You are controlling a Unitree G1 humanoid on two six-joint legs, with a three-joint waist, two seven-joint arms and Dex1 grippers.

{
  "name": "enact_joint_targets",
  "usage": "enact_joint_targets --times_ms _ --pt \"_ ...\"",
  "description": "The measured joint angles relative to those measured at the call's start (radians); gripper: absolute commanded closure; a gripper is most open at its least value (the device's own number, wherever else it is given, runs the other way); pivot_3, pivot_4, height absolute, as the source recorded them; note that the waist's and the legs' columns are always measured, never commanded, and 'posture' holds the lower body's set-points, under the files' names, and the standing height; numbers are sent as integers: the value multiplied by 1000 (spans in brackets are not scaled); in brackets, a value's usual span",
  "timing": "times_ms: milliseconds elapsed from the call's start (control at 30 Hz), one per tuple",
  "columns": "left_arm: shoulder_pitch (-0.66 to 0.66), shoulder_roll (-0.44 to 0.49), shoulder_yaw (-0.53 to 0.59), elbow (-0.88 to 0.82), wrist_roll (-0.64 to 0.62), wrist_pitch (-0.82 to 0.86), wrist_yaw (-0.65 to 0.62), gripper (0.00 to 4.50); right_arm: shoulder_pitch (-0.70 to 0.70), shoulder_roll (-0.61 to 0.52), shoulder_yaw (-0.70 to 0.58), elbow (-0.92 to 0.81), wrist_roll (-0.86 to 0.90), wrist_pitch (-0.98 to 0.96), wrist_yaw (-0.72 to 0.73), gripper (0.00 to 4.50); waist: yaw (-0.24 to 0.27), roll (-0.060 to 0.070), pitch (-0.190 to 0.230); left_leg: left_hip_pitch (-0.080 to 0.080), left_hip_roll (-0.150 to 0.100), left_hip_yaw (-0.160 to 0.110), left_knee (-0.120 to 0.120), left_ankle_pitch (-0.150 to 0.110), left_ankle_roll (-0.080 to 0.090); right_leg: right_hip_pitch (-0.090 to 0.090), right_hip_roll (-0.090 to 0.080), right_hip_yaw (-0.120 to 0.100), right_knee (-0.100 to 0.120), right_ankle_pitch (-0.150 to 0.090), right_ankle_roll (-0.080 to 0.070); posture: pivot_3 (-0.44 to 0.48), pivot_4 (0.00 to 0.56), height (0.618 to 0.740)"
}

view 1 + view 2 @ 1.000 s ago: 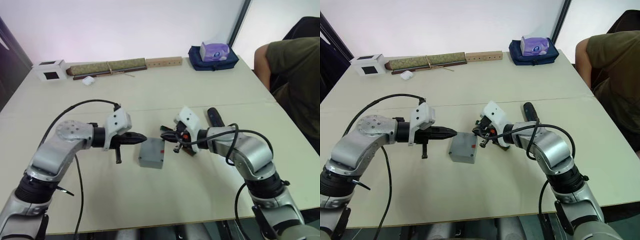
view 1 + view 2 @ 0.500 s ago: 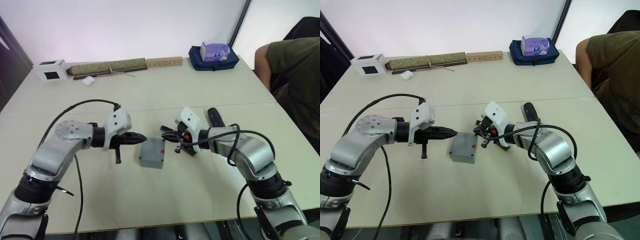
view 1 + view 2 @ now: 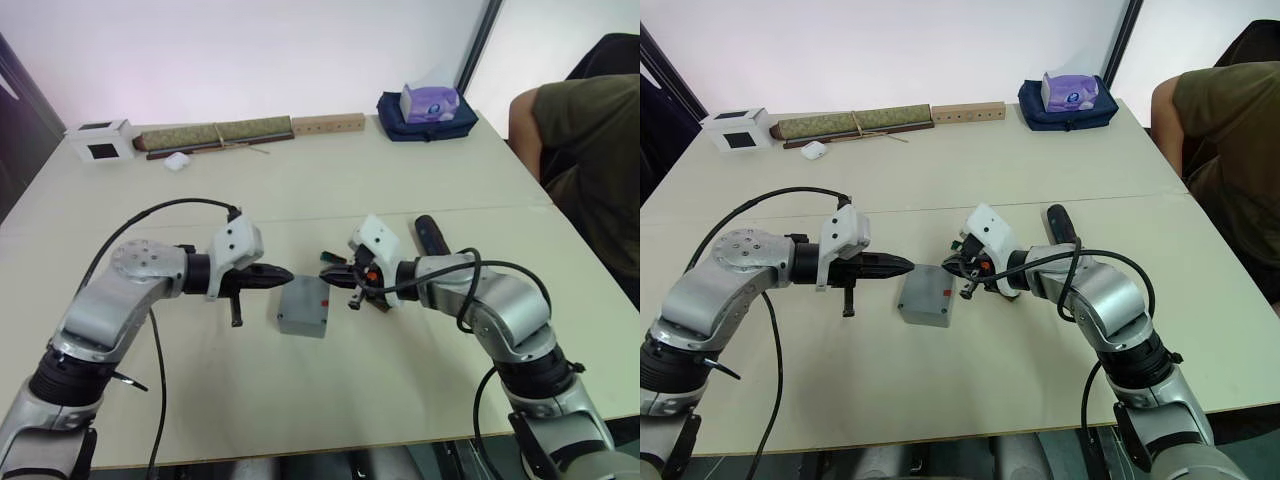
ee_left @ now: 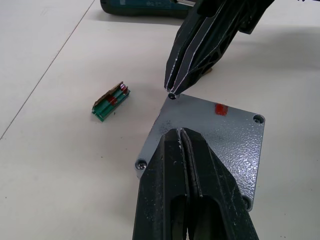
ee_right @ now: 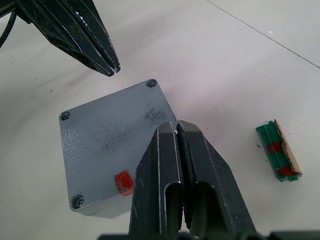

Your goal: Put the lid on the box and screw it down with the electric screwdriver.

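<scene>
Lid (image 4: 210,132) sits on the box; my right end effector (image 4: 171,95), pinched on a screw, needs that corner hole; left end effector (image 5: 114,70) closed empty.

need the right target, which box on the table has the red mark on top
The grey box between the two hands; the white carton at the far edge bears a black square instead.

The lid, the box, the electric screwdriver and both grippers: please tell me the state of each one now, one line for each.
lid: seated on the box, red mark facing up, screws showing in some corners.
box: closed by the lid, resting on the table.
electric screwdriver: lying on the table, not held.
left gripper: shut, empty, at the box's edge.
right gripper: shut, tip over a lid corner.
</scene>
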Motion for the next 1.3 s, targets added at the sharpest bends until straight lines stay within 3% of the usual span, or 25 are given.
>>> enact_joint_targets --times_ms 933,1033,1200,1300 --pt "0 0 0 0 0 0 13 4500 17 -31 58 43 -72 -85 18 4477 0 0 0 0 0 0 0 0 0 0 0 0 0 0 0 0 150 740" --pt "0 0 0 -1 0 0 13 4500 18 -31 57 42 -74 -87 20 3780 0 0 0 0 0 0 0 0 0 0 0 0 0 0 0 0 150 740" --pt "0 -5 0 -7 -2 1 15 4500 20 -42 30 16 -31 -43 45 1702 0 0 0 0 0 0 0 0 0 0 0 0 0 0 0 0 150 740" --pt "2 -12 0 -21 -19 2 16 4500 -12 -81 -15 -19 13 4 64 716 1 0 0 0 0 0 0 0 0 0 0 0 0 0 0 0 150 740"
